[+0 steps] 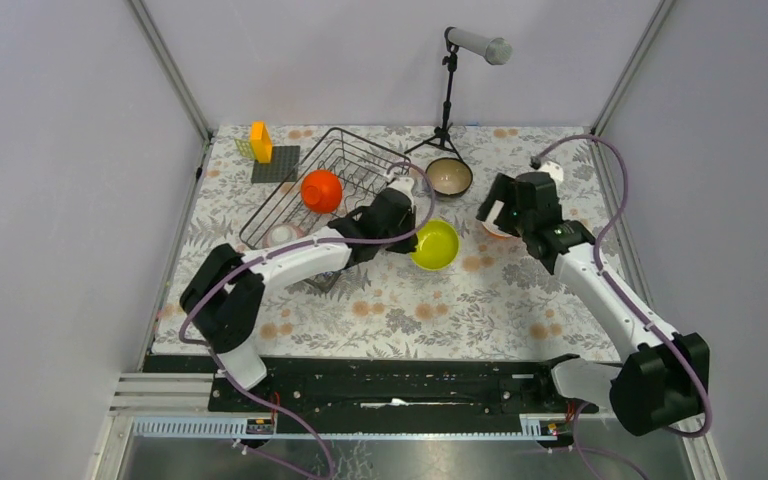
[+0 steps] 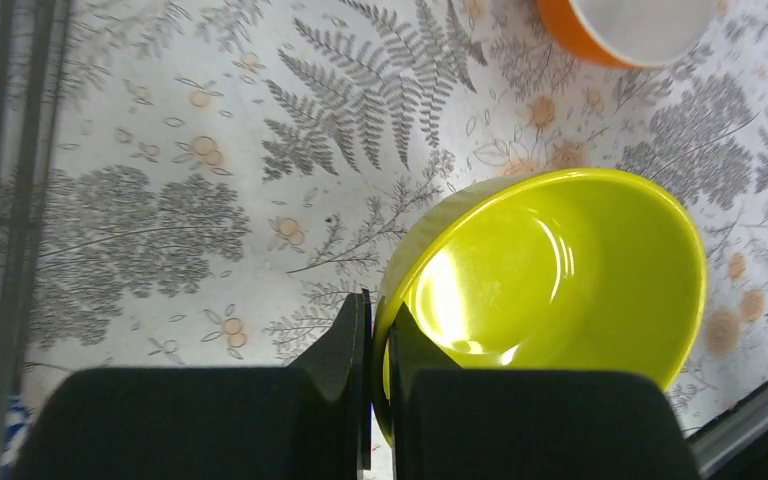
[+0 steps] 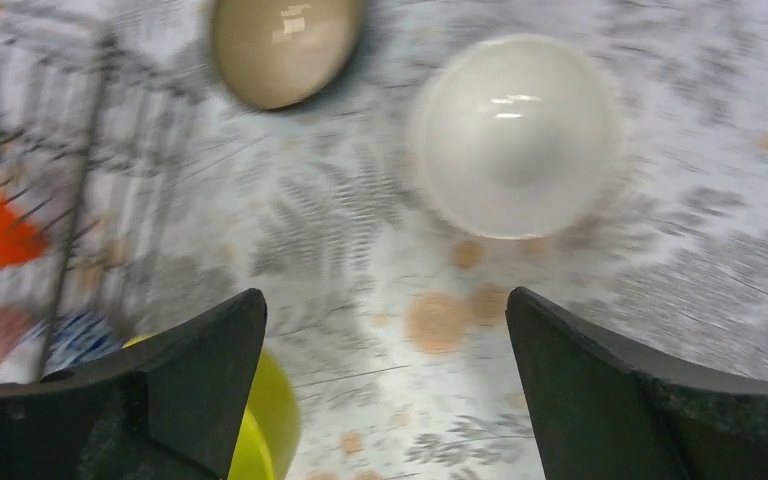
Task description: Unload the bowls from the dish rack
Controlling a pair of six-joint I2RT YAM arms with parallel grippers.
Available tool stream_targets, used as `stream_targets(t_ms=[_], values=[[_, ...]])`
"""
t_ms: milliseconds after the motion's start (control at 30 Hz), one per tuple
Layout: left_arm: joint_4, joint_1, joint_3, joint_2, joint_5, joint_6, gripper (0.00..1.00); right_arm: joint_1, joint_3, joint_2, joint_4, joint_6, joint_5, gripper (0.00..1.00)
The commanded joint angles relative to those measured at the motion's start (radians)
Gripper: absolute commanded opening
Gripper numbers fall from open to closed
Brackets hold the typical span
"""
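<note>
Over fern-print tablecloth (image 2: pixel 210 150), left gripper (image 2: pixel 375 312) clamps yellow-green bowl (image 2: pixel 560 270) by its rim.

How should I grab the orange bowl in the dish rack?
Pinch the orange bowl at its rim, one finger inside and one outside, coming down through the open top of the dish rack. Its smooth domed outside faces up, probably too wide and slippery to clamp.

V. glossy, smooth glaze w/ bright reflections on round yellow-green bowl (image 2: pixel 560 290). Dark wire dish rack (image 1: pixel 360 170) at its 10 o'clock: thin metal. Fern-print table cover (image 2: pixel 210 150): matt. Beige-inside round bowl (image 3: pixel 280 45): glossy.
</note>
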Motion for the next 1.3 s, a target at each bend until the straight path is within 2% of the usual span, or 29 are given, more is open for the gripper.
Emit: stream_targets(t_ms=[0, 133, 267, 433, 600, 700, 767, 833, 1000, 1267], values=[[-0.001, -0.058, 0.103, 0.080, -0.087, 0.016, 0.00, -0.152, -0.040, -0.008, -0.110, 0.075, 0.135, 0.91], [-0.026, -0.088, 0.189, 0.188, -0.133, 0.025, 0.00, -0.244, -0.043, 0.040, -0.125, 0.129, 0.102, 0.73], [-0.079, -0.090, 0.314, 0.311, -0.147, 0.038, 0.00, -0.254, -0.020, 0.109, -0.106, 0.151, 0.093, 0.56], [-0.142, -0.088, 0.433, 0.414, -0.178, 0.072, 0.02, -0.258, 0.023, 0.207, -0.099, 0.185, 0.140, 0.54], [-0.208, -0.084, 0.543, 0.505, -0.181, 0.086, 0.09, -0.278, 0.046, 0.289, -0.069, 0.200, 0.112, 0.50], [-0.211, -0.075, 0.563, 0.523, -0.161, 0.086, 0.19, -0.283, 0.056, 0.320, -0.049, 0.207, 0.109, 0.49], [-0.211, -0.065, 0.565, 0.522, -0.148, 0.084, 0.34, -0.284, 0.066, 0.346, -0.048, 0.207, 0.106, 0.48], [-0.209, -0.059, 0.559, 0.508, -0.136, 0.083, 0.42, -0.285, 0.076, 0.375, -0.046, 0.206, 0.100, 0.44], [-0.164, -0.055, 0.492, 0.434, -0.121, 0.089, 0.52, -0.285, 0.107, 0.429, -0.030, 0.197, 0.052, 0.39], [-0.094, -0.056, 0.260, 0.197, -0.068, 0.056, 0.56, -0.285, 0.114, 0.455, -0.030, 0.197, 0.052, 0.39]])
